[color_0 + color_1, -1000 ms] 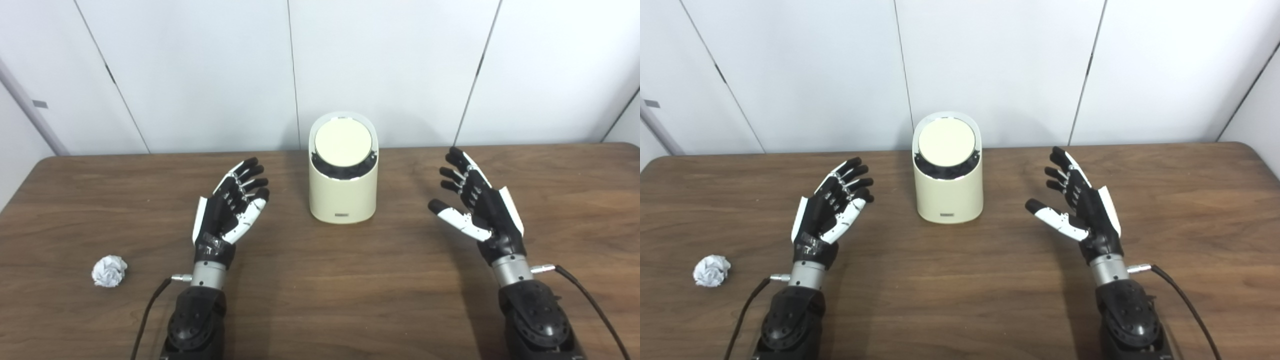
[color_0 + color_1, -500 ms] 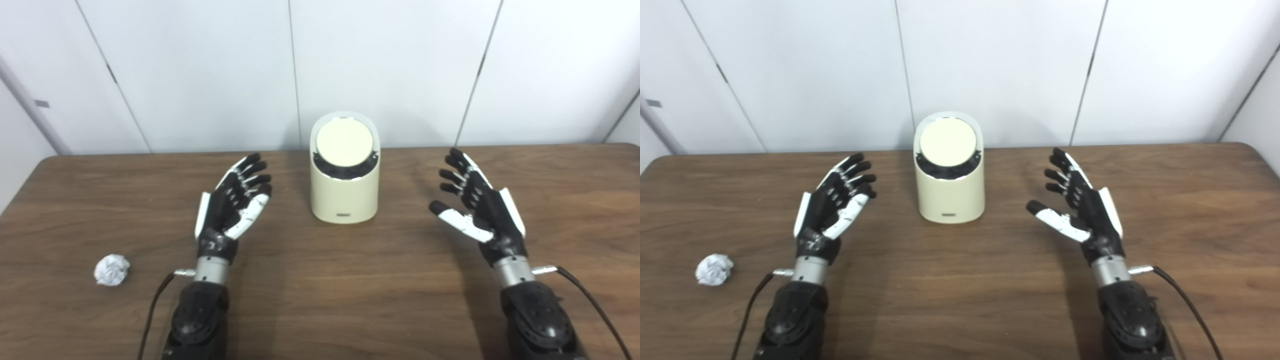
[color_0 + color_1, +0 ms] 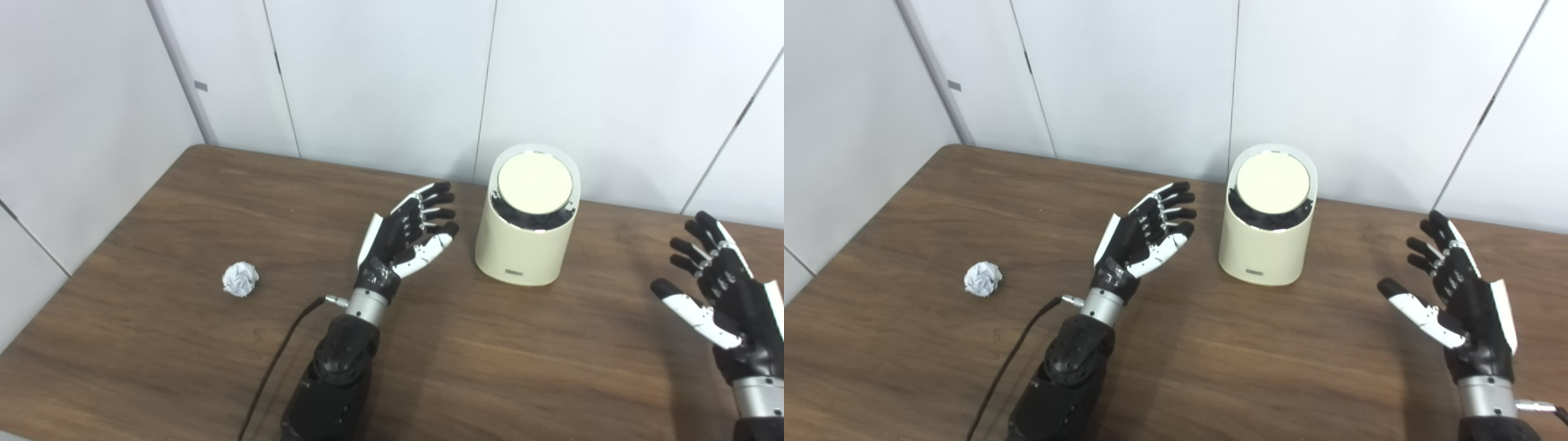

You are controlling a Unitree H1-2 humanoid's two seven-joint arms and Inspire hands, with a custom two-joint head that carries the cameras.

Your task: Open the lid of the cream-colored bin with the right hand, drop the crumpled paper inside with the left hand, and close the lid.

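Cream-colored bin [image 3: 525, 229] lid-down between the left robot hand [image 3: 407, 236] and right robot hand [image 3: 726, 303], both spread, empty

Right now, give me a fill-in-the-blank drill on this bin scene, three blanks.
1. The lid of the cream-colored bin is ____.
2. The crumpled paper lies on the table, on the ____ hand's side.
3. The left hand and right hand both hold ____.

Missing words: closed; left; nothing
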